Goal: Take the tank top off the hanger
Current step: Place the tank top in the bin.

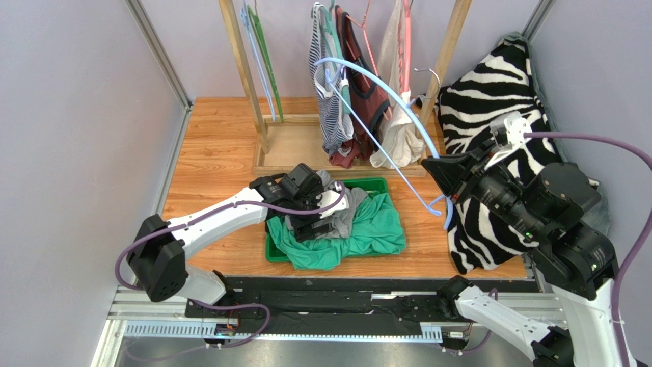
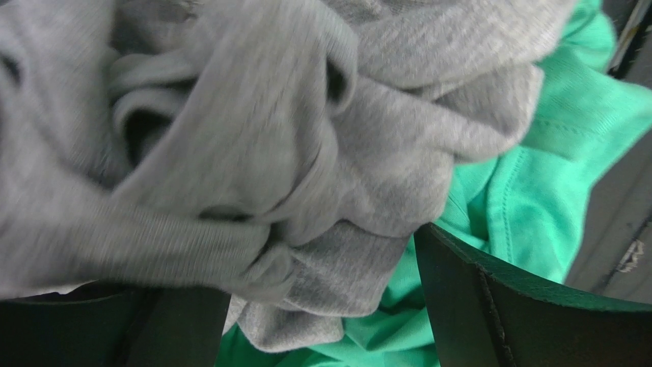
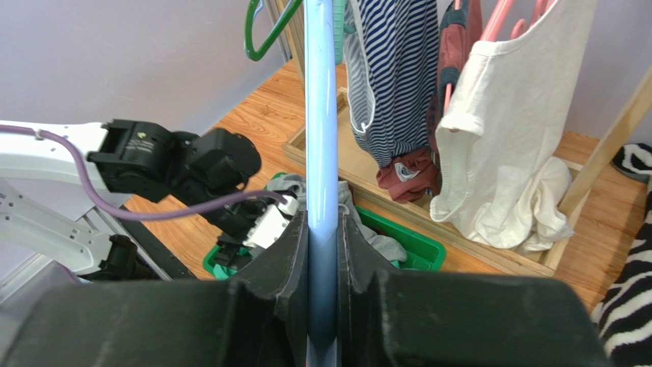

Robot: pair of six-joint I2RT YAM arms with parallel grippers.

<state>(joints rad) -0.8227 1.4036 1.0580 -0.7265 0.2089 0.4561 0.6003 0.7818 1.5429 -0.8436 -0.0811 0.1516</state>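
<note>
Tank top (image 2: 268,153): grey, crumpled, in the green bin (image 1: 383,183) on top of a green garment (image 1: 379,229); no clear long axis.
Left pincer (image 2: 306,275): directly over the heap, jaws wide apart, cloth lying loose between them, nothing gripped.
Hanger (image 3: 321,153): pale blue, bare, slanting up and away toward the rack.
Right pincer (image 3: 323,252): closed on the hanger's bar, well to the right of the bin.
Nearer arm: left.
Judgement: the top looks off the hanger.
</note>
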